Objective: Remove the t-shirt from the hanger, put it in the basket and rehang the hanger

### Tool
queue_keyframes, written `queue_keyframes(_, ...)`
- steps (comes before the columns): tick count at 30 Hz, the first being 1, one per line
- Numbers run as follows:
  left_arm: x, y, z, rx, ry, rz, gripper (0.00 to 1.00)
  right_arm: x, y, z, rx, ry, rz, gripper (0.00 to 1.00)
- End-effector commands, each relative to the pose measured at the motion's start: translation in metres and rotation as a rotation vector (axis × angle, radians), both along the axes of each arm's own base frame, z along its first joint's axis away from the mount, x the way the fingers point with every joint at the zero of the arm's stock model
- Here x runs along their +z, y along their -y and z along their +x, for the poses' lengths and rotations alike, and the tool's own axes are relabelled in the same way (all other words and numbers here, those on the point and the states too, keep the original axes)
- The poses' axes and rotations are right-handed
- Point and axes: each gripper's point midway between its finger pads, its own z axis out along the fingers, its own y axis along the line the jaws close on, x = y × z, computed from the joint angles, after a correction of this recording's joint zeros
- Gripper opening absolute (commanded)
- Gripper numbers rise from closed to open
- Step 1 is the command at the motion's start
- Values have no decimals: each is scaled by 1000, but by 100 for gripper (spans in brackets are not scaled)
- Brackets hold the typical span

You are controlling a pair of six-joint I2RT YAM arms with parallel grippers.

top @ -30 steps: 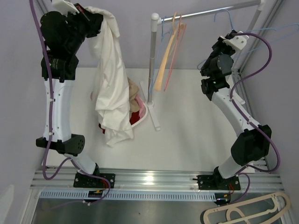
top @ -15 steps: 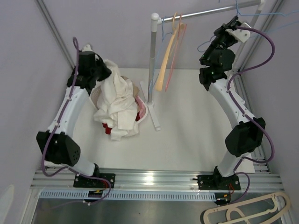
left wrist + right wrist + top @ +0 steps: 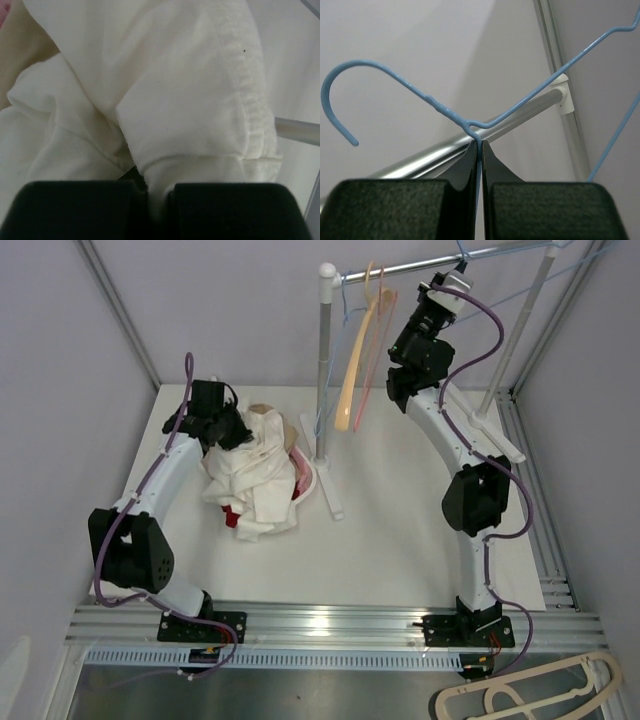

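The white t-shirt (image 3: 252,472) lies crumpled on the pile of clothes at the left of the table, off the hanger. My left gripper (image 3: 233,430) is shut on a fold of the t-shirt (image 3: 200,125) at the top of the pile. My right gripper (image 3: 452,270) is raised to the silver rail (image 3: 450,260) and is shut on the wire of the bare blue hanger (image 3: 470,122), just below its hook, which is level with the rail (image 3: 520,112).
A basket (image 3: 305,480) under the pile holds red and beige clothes. A white stand post (image 3: 324,370) carries the rail, with orange and pink hangers (image 3: 355,360) hanging at its left end. A beige hanger (image 3: 530,695) lies below the table's front edge.
My left gripper has come down from high up and laid the t-shirt onto the pile. My right gripper has risen and moved left to the rail with the blue hanger.
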Motion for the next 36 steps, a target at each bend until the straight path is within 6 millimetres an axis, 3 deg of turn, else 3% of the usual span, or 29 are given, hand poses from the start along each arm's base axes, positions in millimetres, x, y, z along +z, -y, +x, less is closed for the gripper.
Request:
queue_keyframes(1, 32, 12, -16, -39, 68, -34, 4, 18, -8, -23, -82, 80, -44, 0)
queue_keyframes(6, 29, 13, -21, -53, 58, -31, 9, 7, -4, -16, -69, 14, -18, 0)
queue_keyframes(13, 31, 18, -23, -72, 72, -50, 16, 3, 5, -29, -90, -3, -17, 0)
queue_keyframes(15, 31, 19, -25, -76, 69, -55, 22, 4, 8, -38, -99, 1, -1, 0)
queue_keyframes(17, 29, 20, -26, -78, 68, -59, 30, -11, 9, -36, -104, -29, -11, 0)
queue_keyframes(20, 32, 21, -27, -76, 78, -55, 53, -17, 12, -42, -100, -38, -5, 0)
queue_keyframes(22, 36, 22, -28, -77, 92, -47, 54, -17, 16, -46, -105, -40, 12, 0)
queue_keyframes(29, 45, 19, -34, -72, 116, -28, 57, -10, 16, -49, -97, -45, 13, 19)
queue_keyframes(36, 45, 23, -38, -81, 117, -23, 57, -6, 12, -61, -81, -45, 36, 24)
